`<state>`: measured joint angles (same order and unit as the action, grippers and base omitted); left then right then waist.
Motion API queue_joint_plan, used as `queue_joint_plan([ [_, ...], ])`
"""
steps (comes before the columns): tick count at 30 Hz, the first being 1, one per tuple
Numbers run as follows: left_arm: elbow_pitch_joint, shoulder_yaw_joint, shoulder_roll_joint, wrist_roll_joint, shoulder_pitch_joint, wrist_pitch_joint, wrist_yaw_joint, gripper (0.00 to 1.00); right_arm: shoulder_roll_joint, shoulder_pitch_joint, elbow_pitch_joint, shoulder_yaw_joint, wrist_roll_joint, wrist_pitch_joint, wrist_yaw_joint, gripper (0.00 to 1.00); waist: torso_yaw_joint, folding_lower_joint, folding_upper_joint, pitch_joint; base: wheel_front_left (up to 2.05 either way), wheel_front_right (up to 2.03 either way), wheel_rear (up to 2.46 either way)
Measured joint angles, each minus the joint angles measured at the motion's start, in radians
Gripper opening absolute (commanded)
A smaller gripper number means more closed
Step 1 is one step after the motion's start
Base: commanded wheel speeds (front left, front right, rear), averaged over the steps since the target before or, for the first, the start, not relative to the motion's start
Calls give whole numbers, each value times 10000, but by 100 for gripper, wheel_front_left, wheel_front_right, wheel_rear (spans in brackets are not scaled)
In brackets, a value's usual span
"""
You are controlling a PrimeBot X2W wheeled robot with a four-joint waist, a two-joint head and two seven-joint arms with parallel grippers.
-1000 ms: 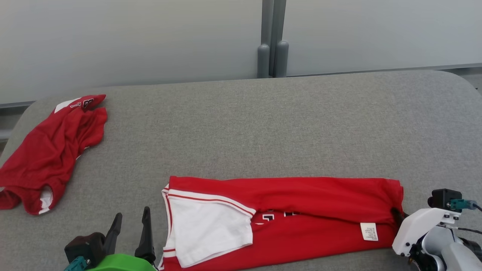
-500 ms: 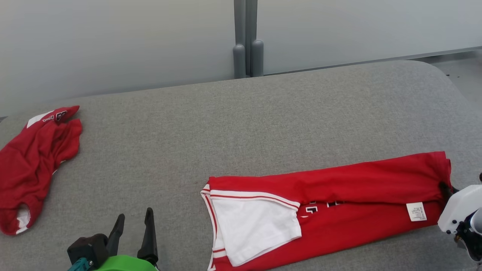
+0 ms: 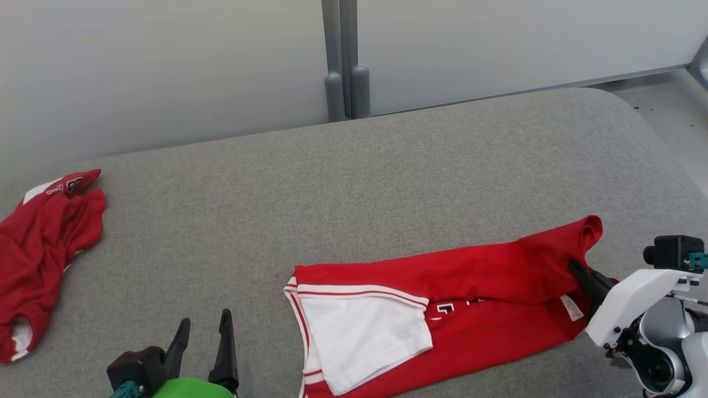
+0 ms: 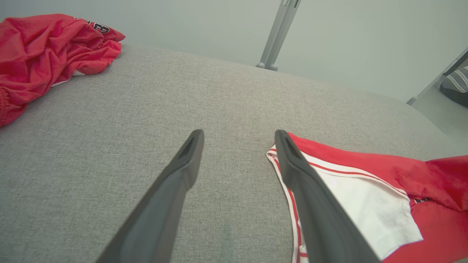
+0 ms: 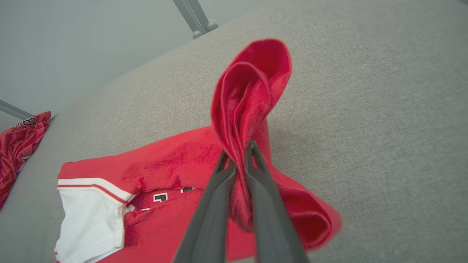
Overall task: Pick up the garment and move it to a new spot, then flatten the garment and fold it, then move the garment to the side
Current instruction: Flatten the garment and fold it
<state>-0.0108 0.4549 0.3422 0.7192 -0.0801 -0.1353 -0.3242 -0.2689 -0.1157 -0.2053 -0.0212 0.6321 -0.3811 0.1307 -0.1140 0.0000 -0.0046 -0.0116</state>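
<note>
The garment [image 3: 470, 276] is a red jersey with a white panel, folded into a long strip along the near side of the grey table [image 3: 332, 193]. My right gripper [image 3: 578, 271] is shut on the strip's right end, which stands lifted and bunched above the table; the right wrist view has the fingers [image 5: 237, 155] pinching a red fold [image 5: 252, 84] that rises above them. My left gripper [image 3: 206, 320] is open at the lower left, just left of the garment's white end [image 4: 365, 204], and holds nothing [image 4: 238, 135].
A second red garment [image 3: 38, 249] lies crumpled at the table's far left edge. A grey post [image 3: 343, 83] stands behind the table against the pale wall. The table's rounded right edge meets the floor [image 3: 675, 127] at the right.
The head view has swung. My right gripper has raised the garment's right end, so the strip is shorter and bunched there. The left gripper stays open.
</note>
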Motion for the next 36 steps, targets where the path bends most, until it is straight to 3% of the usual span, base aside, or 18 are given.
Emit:
queue_joint_plan([
  [9, 92, 136, -48, 0, 4, -19, 75, 100, 1095, 709, 2113, 696, 602, -1227, -2, 0, 139, 0, 0, -81, 0, 0, 0],
  [15, 128, 226, -48, 2, 50, 10, 134, 100, 1716, 759, 2362, 1668, 577, -1473, -2, 0, 386, 0, 0, -100, 0, 0, 0],
  [23, 188, 299, -48, 2, 115, 21, 190, 100, 2121, 447, 1513, 2675, 554, -1012, -2, 0, 770, 0, 0, -87, 0, 0, 0],
  [36, 322, 546, -142, -8, 451, 104, 291, 100, 2186, -1032, -1467, 4711, 1561, 462, -2, 0, 1642, 0, 0, -6, 0, 0, 0],
])
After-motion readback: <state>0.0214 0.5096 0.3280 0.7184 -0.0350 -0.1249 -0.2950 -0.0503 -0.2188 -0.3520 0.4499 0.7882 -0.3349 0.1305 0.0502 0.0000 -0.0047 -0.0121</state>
